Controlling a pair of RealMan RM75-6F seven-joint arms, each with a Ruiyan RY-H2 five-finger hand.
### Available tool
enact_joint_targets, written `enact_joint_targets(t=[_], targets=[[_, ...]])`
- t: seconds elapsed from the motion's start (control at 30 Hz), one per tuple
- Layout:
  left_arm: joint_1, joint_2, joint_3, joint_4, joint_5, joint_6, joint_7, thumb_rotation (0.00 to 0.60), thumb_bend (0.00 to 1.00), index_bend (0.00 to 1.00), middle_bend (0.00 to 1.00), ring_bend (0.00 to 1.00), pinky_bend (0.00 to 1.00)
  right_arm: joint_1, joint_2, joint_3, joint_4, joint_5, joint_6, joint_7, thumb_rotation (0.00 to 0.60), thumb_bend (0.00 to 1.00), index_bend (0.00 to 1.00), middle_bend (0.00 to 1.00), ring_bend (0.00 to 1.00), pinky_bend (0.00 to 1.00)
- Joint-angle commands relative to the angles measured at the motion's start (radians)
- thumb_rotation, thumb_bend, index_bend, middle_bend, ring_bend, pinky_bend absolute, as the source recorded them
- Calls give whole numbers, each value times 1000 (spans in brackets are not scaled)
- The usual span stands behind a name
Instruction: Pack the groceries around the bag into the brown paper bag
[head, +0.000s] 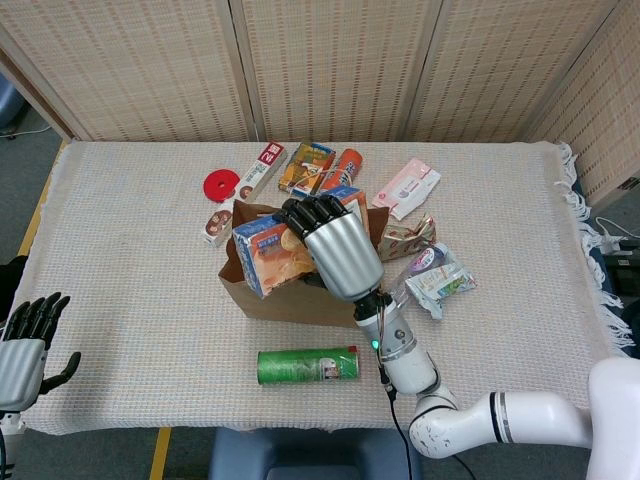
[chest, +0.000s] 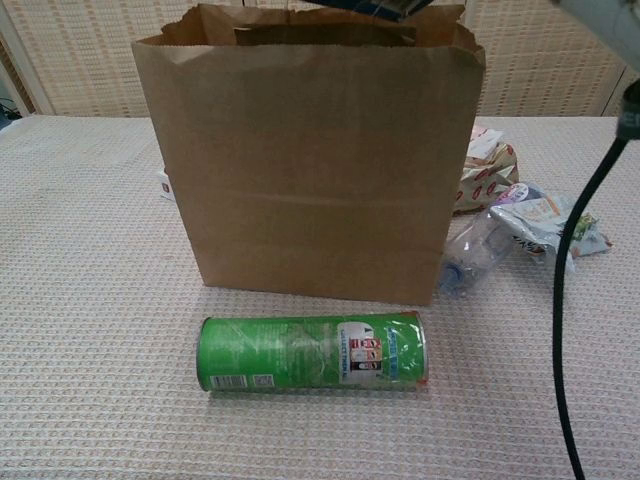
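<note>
Chip box gripped in curled fingers of right hand, held tilted directly above open brown paper bag, mouth just below; left hand open, empty, well apart at surface edge.

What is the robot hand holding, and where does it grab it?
The right robot hand holds a blue snack box around its middle, above the brown paper bag. The left robot hand holds nothing.

The right hand and its blue box cover most of the brown paper bag opening. The left hand is cut off by the head view's left edge.
</note>
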Motion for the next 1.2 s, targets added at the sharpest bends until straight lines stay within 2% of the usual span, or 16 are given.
enact_joint_targets(t=[0.03,0.1,0.2,0.27,0.33,0.67,0.87,1.03,1.2], targets=[[-1,1,0,0,0,-2,-4,600,350,0,0,0,0,9,-55,-34,55,36,-6,-11,600,219,480,582,554,548],[-1,3,0,1,-1,-3,-6,600,350,0,0,0,0,5,-50,-43,45,68,-22,-24,600,220,333,504,445,476],[-1,3,0,1,0,-3,-7,600,350,0,0,0,0,1,-39,-46,18,124,-35,-52,600,190,83,331,251,336],[-1,3,0,1,0,-2,-7,600,350,0,0,0,0,2,-34,-41,-1,158,-37,-69,600,154,8,233,149,261],[-1,2,0,1,0,-1,-6,600,350,0,0,0,0,3,-31,-33,-16,174,-30,-77,600,132,0,180,102,216],[-1,1,0,-1,-2,-1,0,600,350,0,0,0,0,-14,7,-12,-67,183,12,-69,600,99,0,121,59,143],[-1,2,-1,-2,-4,-2,1,600,349,0,0,0,0,-65,100,-11,-150,149,38,-25,600,98,0,121,59,140],[-1,2,-1,-2,-4,-2,3,600,350,0,0,0,0,-179,269,-66,-261,76,68,41,600,98,0,121,59,136],[0,1,-1,-6,-5,0,12,600,350,0,0,0,0,-322,452,-169,-295,-23,82,160,600,98,0,121,59,128]])
